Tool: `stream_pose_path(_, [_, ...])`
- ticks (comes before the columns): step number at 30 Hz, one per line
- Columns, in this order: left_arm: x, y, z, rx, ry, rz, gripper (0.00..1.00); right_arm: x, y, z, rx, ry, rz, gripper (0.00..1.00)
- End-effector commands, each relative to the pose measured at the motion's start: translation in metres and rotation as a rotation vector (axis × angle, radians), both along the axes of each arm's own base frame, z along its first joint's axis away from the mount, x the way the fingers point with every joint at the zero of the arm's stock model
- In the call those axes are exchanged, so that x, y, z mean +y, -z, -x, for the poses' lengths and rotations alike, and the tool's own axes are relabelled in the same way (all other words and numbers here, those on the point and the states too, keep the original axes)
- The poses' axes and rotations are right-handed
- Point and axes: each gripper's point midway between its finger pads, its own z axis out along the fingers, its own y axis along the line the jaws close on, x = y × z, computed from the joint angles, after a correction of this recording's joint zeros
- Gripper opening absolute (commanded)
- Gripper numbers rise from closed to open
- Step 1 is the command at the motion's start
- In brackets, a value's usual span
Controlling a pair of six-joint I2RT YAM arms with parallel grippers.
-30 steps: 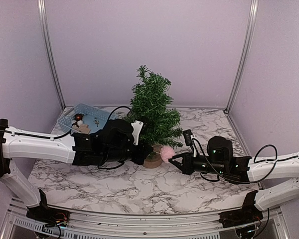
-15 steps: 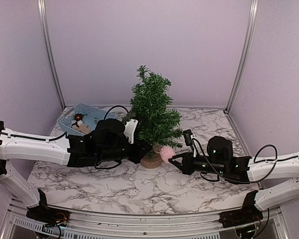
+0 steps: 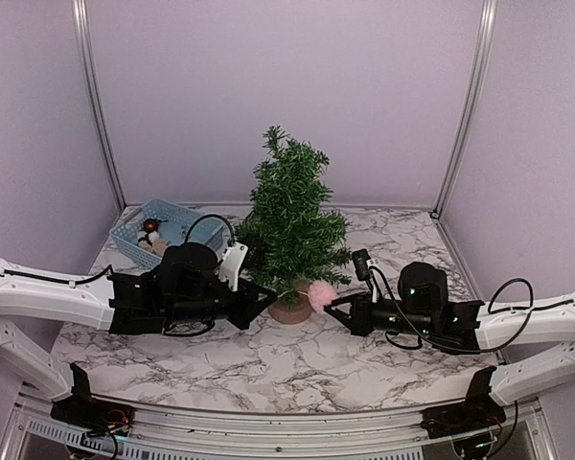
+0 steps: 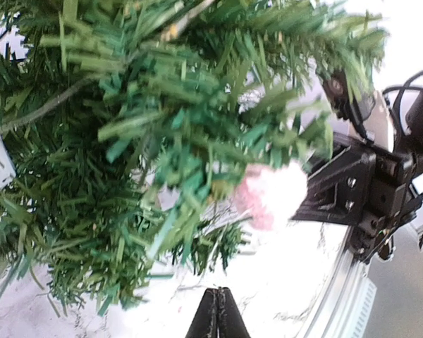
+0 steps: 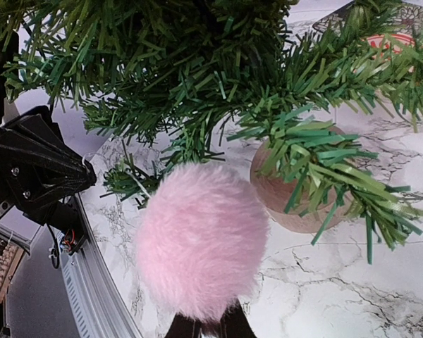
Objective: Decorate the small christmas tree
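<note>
The small christmas tree (image 3: 289, 216) stands upright at the table's middle on its tan stump base (image 3: 292, 310). My right gripper (image 3: 332, 301) is shut on a fluffy pink pompom (image 3: 320, 295), holding it low beside the base, under the right lower branches. In the right wrist view the pompom (image 5: 201, 236) fills the centre above my gripper (image 5: 211, 328), with the stump (image 5: 296, 201) behind. My left gripper (image 3: 268, 299) is shut on the pompom's thin white string, just left of the base. In the left wrist view its tips (image 4: 217, 304) are pressed together below the branches (image 4: 127, 141).
A blue basket (image 3: 134, 230) holding several small ornaments sits at the back left. The marble table's (image 3: 268, 369) near metal rail (image 3: 287, 422) runs along the front. Purple walls close in the back and sides.
My left arm has drawn back to the left, out from the tree's lower branches, with its gripper low beside the stump. The right arm and pompom have not moved.
</note>
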Motion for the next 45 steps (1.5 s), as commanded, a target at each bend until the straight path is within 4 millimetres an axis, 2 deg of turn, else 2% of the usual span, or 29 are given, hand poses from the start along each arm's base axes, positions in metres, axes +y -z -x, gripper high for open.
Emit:
stream_pose_path(1, [0.008, -0.001, 0.003, -0.081, 0.042, -0.050, 0.00, 0.003, -0.016, -0.004, -0.040, -0.005, -0.025, 0.00])
stream_pose_path(5, [0.015, 0.012, 0.003, -0.128, 0.076, -0.179, 0.00, 0.004, -0.016, -0.003, -0.042, -0.015, -0.024, 0.00])
stream_pose_path(6, [0.017, 0.015, 0.003, -0.140, 0.084, -0.200, 0.03, 0.004, -0.017, -0.003, -0.044, -0.015, -0.024, 0.00])
stream_pose_path(10, [0.024, 0.015, 0.005, -0.203, 0.102, -0.214, 0.31, 0.005, -0.017, -0.003, -0.047, -0.018, -0.022, 0.00])
stream_pose_path(14, [0.031, 0.009, 0.004, -0.260, 0.084, -0.183, 0.42, 0.005, -0.017, -0.003, -0.048, -0.020, -0.022, 0.00])
stream_pose_path(19, [0.039, 0.006, -0.005, -0.300, 0.009, -0.141, 0.40, 0.005, -0.016, -0.003, -0.048, -0.019, -0.019, 0.00])
stream_pose_path(26, [0.048, -0.008, 0.004, -0.431, 0.010, 0.034, 0.38, 0.005, -0.016, -0.004, -0.048, -0.018, -0.019, 0.00])
stream_pose_path(28, [0.049, -0.006, 0.005, -0.469, 0.031, 0.021, 0.38, 0.005, -0.016, -0.003, -0.047, -0.019, -0.018, 0.00])
stream_pose_path(33, [0.032, -0.003, 0.018, -0.554, 0.183, 0.010, 0.41, 0.005, -0.015, -0.004, -0.047, -0.017, -0.019, 0.00])
stream_pose_path(39, [0.014, 0.004, 0.023, -0.558, 0.213, 0.116, 0.42, 0.006, -0.015, -0.004, -0.045, -0.019, -0.020, 0.00])
stream_pose_path(45, [0.007, 0.009, 0.021, -0.602, 0.142, 0.156, 0.41, 0.005, -0.015, -0.003, -0.042, -0.018, -0.019, 0.00])
